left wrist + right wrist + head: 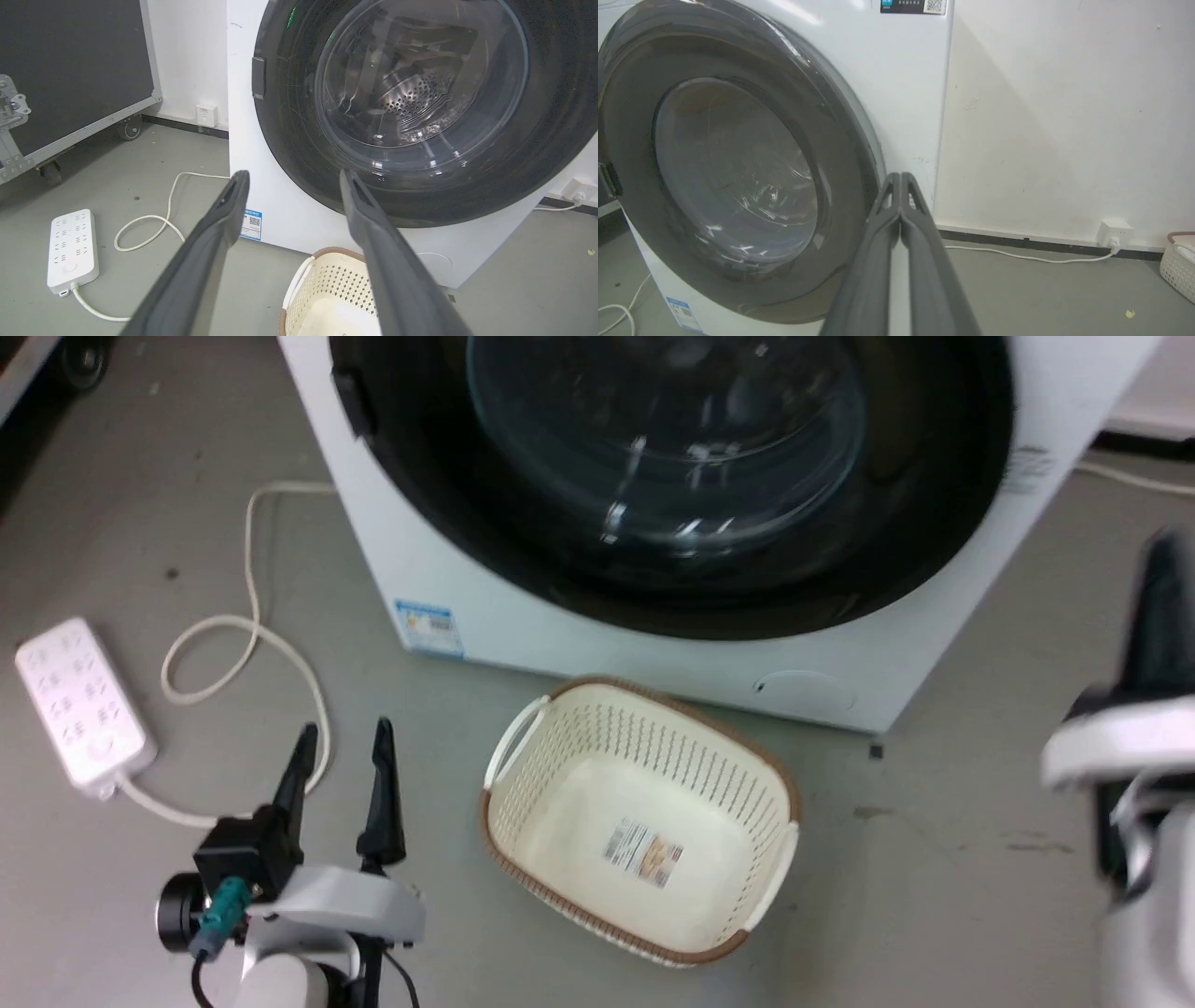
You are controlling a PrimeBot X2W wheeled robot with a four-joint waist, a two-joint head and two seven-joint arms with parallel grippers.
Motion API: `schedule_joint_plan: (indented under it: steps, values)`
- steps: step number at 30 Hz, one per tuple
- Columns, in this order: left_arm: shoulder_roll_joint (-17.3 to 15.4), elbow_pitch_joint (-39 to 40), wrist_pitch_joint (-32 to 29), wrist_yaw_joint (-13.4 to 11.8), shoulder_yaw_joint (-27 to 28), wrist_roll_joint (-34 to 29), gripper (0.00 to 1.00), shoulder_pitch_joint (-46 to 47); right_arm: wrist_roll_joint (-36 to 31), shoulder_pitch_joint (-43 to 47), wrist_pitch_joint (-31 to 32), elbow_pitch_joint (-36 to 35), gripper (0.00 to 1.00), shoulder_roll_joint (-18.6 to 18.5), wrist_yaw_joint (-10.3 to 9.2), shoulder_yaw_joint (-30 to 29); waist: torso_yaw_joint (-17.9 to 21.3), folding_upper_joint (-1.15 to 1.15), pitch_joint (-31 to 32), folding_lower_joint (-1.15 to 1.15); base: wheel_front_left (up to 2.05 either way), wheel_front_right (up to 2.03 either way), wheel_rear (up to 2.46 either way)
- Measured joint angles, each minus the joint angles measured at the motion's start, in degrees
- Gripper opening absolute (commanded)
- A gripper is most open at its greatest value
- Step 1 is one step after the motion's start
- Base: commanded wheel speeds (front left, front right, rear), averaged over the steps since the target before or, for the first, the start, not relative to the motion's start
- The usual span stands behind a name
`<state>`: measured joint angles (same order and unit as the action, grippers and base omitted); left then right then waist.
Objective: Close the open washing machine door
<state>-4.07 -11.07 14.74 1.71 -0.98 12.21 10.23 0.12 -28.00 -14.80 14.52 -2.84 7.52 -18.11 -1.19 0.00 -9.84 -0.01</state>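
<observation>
from the head camera, find the washing machine door (934,551) lying across the front of the washing machine (523,616), dark rim apparently close to flush, though hard to say whether latched. note the left end effector (344,733) released, fingers spread, low over the floor between a power strip (79,705) and a cream basket (653,695), well apart from the door. note the right end effector (1165,569) blurred at the right edge, near the machine's corner. from the left wrist, look along the spread fingers toward the rim's lower part, with the latch tab (258,77) on the rim's left side in that view; nothing held. from the right wrist, see the fingers clenched together on nothing, tips near the rim's right edge, contact impossible to confirm. to finish well, probably press with the clenched tips on the black rim toward the latch side, not on the glass bulge; push straight toward the drum, slowly, until seated; keep clear of the basket; avoid glancing off the curved rim.
</observation>
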Motion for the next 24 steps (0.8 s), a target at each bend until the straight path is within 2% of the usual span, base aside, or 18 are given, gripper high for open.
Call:
schedule_joint_plan:
  steps: [5, 11, 17, 18, 19, 20, 24]
  values:
    - [-0.5, -1.9, 0.0, -0.3, -0.2, -1.1, 1.0, -1.6, -2.6, 11.4, 0.0, -1.9, 0.0, 0.1, 0.02, 5.2, 2.6, 0.0, 4.0, 0.0, 0.0, 0.0, 0.0]
    - [-1.3, -2.7, -0.2, -0.6, -1.0, -2.1, 1.0, -2.6, -2.4, 19.5, 0.4, -3.8, 0.0, 0.1, 0.01, 6.5, 4.6, 0.0, 7.7, 0.0, 0.0, 0.0, 0.0]
    - [-2.1, -3.1, -1.7, -0.5, -2.9, -3.1, 1.0, -3.1, -0.4, 25.6, 3.2, -4.9, 0.0, 0.1, 0.01, 8.0, 4.6, 0.0, 9.6, 0.01, 0.0, 0.0, 0.0]
    - [-2.1, -3.1, -1.9, -0.5, -3.0, -3.0, 1.0, -3.1, 0.3, 26.2, 4.0, -4.8, 0.11, 0.1, 0.01, 8.2, 4.6, 0.0, 9.7, 0.01, 0.0, 0.0, 0.0]
    - [-2.1, -3.1, -2.1, -0.5, -3.1, -3.0, 1.0, -3.2, 0.7, 26.7, 4.6, -4.8, 0.47, 0.1, 0.01, 8.4, 4.5, 0.0, 9.8, 0.01, 0.0, 0.0, 0.0]
    - [-2.1, -3.2, -2.1, -0.5, -3.0, -3.0, 1.0, -3.1, 1.0, 27.1, 5.3, -4.8, 1.0, 0.0, 0.01, 8.7, 4.5, 0.0, 9.8, 0.01, 0.0, 0.0, 0.0]
    - [-2.1, -3.2, -2.6, -0.5, -3.1, -2.4, 1.0, -3.1, 2.3, 27.8, 6.6, -4.9, 1.0, 0.1, 0.01, 9.1, 4.3, 0.0, 10.0, 0.01, 0.0, 0.0, 0.0]
